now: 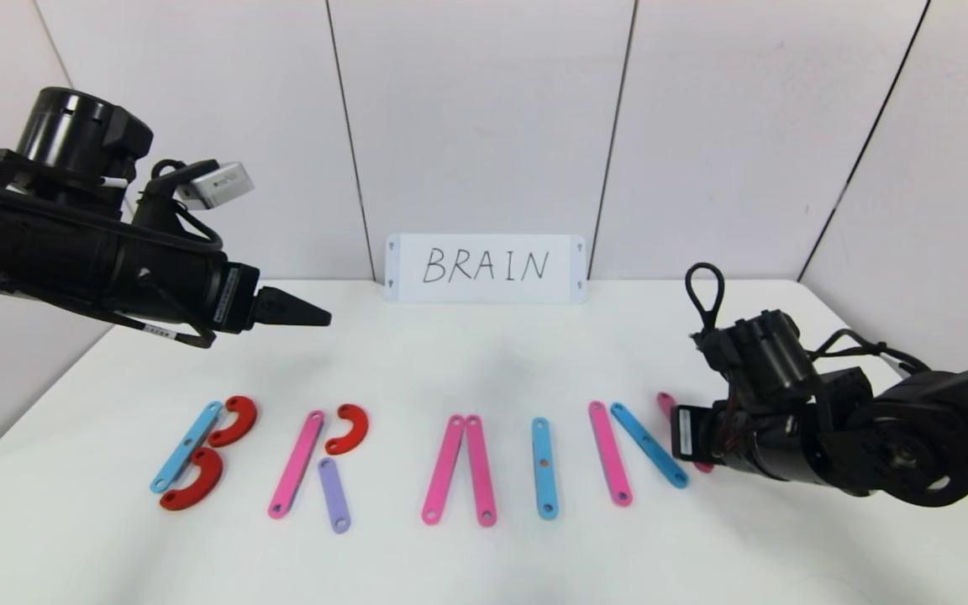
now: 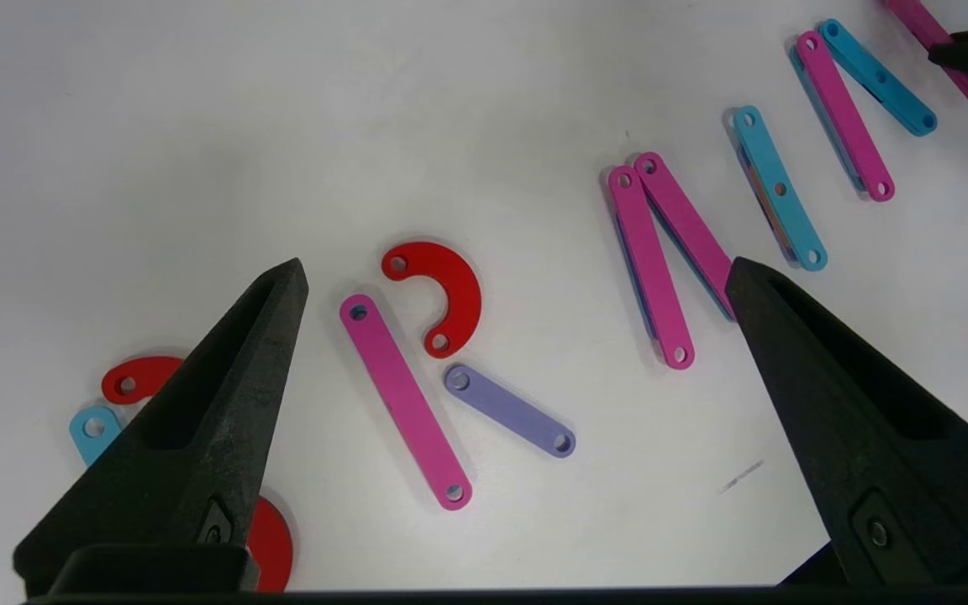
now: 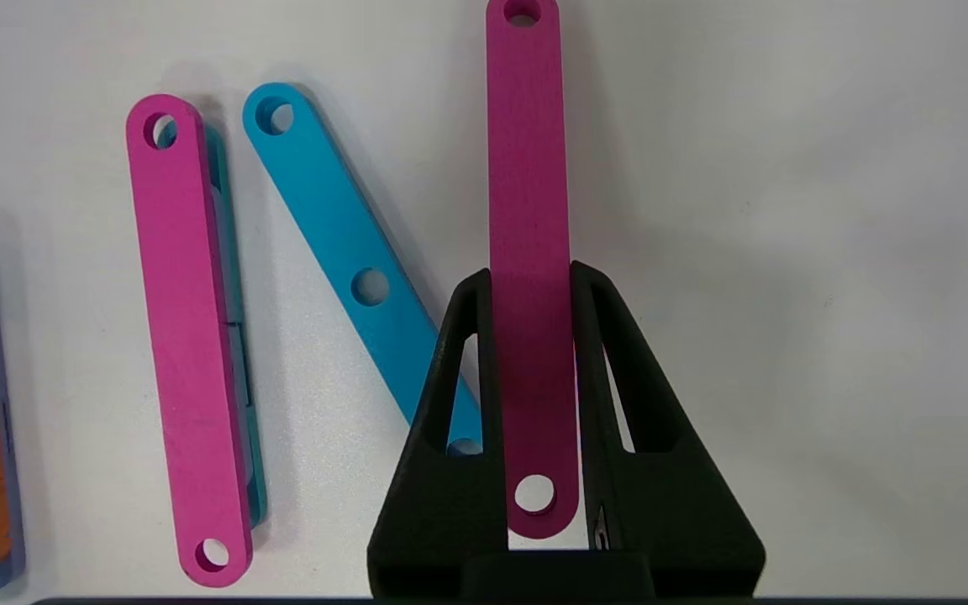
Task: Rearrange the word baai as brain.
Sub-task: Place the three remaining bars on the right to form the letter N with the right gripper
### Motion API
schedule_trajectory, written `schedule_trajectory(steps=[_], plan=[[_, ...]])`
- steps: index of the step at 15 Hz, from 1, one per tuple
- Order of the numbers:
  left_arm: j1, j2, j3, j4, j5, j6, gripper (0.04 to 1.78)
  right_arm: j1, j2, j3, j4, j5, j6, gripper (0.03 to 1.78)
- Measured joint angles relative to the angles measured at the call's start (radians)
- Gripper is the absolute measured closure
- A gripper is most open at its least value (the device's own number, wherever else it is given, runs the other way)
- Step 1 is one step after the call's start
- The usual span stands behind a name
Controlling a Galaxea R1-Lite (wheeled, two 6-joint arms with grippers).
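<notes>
The word lies in a row on the white table [image 1: 484, 361]. B is a blue bar [image 1: 187, 445] with two red curves [image 1: 234, 420]. R is a pink bar [image 1: 297, 462], a red curve [image 1: 349, 428] and a purple bar [image 1: 334, 494]. Then come two pink bars [image 1: 444, 469], one blue bar [image 1: 544, 467], and a pink bar [image 1: 610, 452] with a slanted blue bar [image 1: 649, 445]. My right gripper [image 3: 530, 276] is shut on another pink bar [image 3: 526, 168] just right of the slanted blue bar [image 3: 333, 227]. My left gripper [image 1: 316, 318] is open and empty, high above the R [image 2: 404, 399].
A white card [image 1: 484, 267] with BRAIN handwritten on it stands against the back wall. The table's left edge runs close to the B. White wall panels close the back and right.
</notes>
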Motion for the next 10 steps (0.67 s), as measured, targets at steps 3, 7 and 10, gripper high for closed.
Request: schedule_trajectory(steps=[3, 7, 10], plan=[[-0.001, 0.0, 0.0, 0.001, 0.0, 0.0, 0.08, 0.0, 0.011, 0.001, 0.0, 0.0, 0.0, 1.54], [-0.005, 0.0, 0.003, 0.001, 0.001, 0.0, 0.08, 0.0, 0.018, 0.001, 0.002, 0.0, -0.001, 1.54], [-0.007, 0.0, 0.006, -0.001, 0.003, 0.0, 0.08, 0.0, 0.021, 0.006, 0.001, 0.0, -0.001, 1.54]])
